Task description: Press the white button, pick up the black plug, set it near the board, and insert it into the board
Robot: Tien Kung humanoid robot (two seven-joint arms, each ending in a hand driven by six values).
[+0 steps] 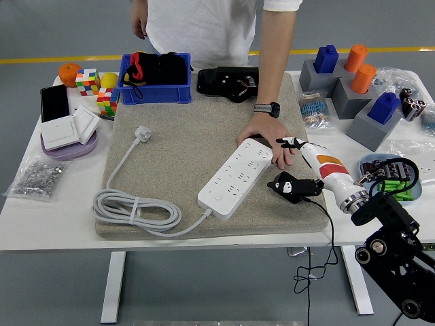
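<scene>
The white power strip (234, 178) lies slantwise on the beige mat (183, 136). A person's hand (270, 136) rests on its far end. The black plug (291, 187) lies on the mat's front right corner, and its black cable (328, 231) drops over the table edge. My right hand (289, 143) hovers just above and right of the plug. Its fingers stretch toward the person's hand and hold nothing. The white and orange forearm (327, 166) slants back to the lower right.
The strip's white cord (136, 210) is coiled at the mat's front left, with its white plug (141, 132) further back. A blue bin (155, 78) and a black device (228, 83) stand on the back part of the mat. A tray of green parts (391, 185) sits at the right.
</scene>
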